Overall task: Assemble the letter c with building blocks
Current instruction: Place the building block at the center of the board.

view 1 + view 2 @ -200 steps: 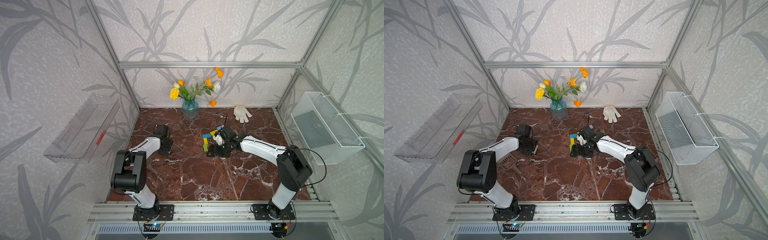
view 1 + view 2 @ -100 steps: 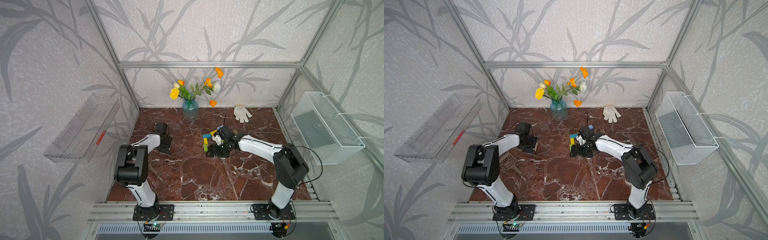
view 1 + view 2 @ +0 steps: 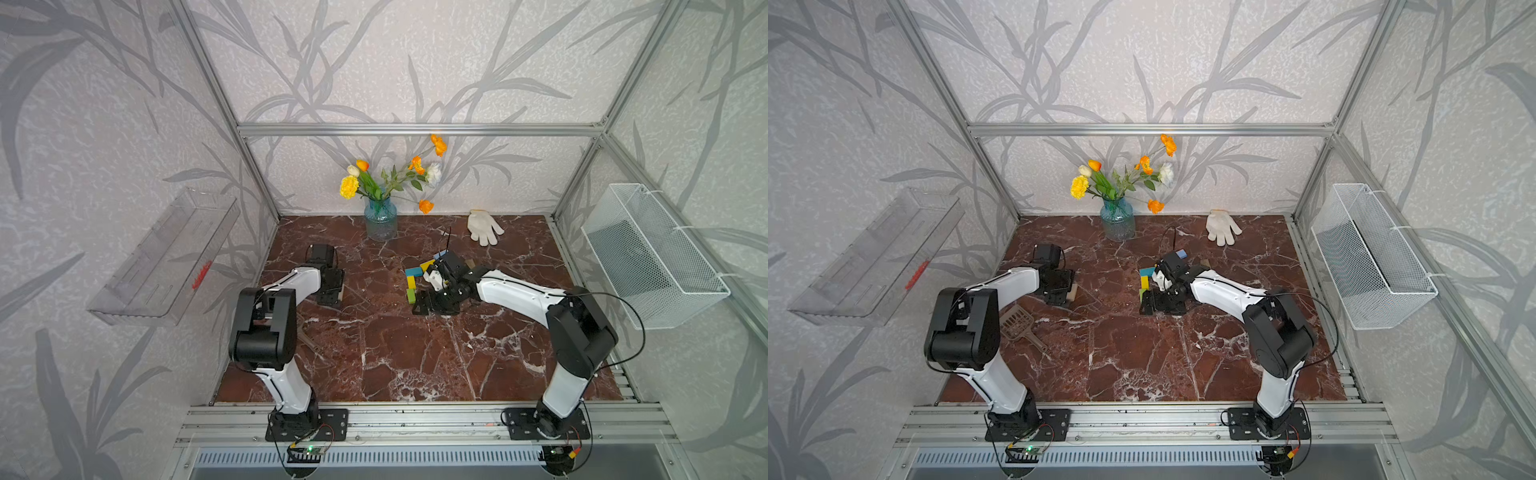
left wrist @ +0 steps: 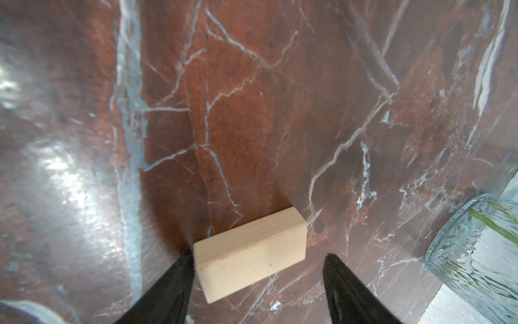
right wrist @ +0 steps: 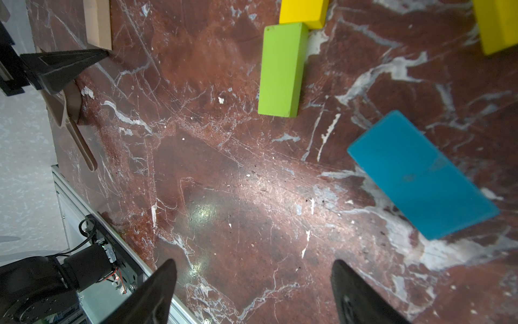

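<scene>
**Tan block loose in left pincer, right pincer over bare counter**

Left of centre in both top views, the left pincer (image 4: 258, 256) stands wide around a plain tan rectangular wooden block (image 4: 249, 261) lying flat on the red-brown marble counter (image 4: 252, 112). One black finger (image 4: 179, 280) touches the block's end; the other stands clear of it. Near mid-frame, the right pincer (image 5: 252, 262) is spread wide over bare counter. A lime-green wooden block (image 5: 281, 70) and a teal wooden block (image 5: 420, 174) lie ahead of its fingertips, apart from them. A yellow wooden block (image 5: 302, 11) sits just beside the green one.
</scene>
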Action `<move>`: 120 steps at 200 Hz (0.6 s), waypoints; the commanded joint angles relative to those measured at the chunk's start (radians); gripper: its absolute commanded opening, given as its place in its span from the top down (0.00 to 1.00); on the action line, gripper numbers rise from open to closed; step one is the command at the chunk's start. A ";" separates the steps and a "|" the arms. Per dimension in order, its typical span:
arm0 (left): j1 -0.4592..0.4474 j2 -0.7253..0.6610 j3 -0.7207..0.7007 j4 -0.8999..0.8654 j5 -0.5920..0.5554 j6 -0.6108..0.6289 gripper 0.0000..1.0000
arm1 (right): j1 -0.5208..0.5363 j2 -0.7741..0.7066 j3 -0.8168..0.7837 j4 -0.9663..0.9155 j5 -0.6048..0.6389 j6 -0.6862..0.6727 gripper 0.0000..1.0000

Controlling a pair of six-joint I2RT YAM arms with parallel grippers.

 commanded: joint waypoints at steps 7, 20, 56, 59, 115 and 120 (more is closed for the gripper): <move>0.000 -0.049 0.030 -0.065 -0.008 0.055 0.25 | 0.004 -0.039 0.033 -0.049 0.055 -0.082 0.18; -0.002 -0.086 0.025 -0.097 -0.024 0.084 0.26 | 0.007 -0.048 0.049 -0.077 0.078 -0.141 0.21; -0.002 -0.173 0.039 -0.202 -0.028 0.215 0.25 | 0.014 -0.045 0.112 -0.162 0.183 -0.193 0.29; -0.002 -0.179 0.040 -0.208 -0.025 0.227 0.26 | 0.014 -0.039 0.121 -0.170 0.186 -0.193 0.30; 0.001 -0.232 0.137 -0.408 0.028 0.616 0.26 | 0.034 0.034 0.210 -0.246 0.313 -0.103 0.36; 0.001 -0.234 0.146 -0.429 0.031 0.648 0.26 | 0.035 0.038 0.212 -0.252 0.326 -0.103 0.37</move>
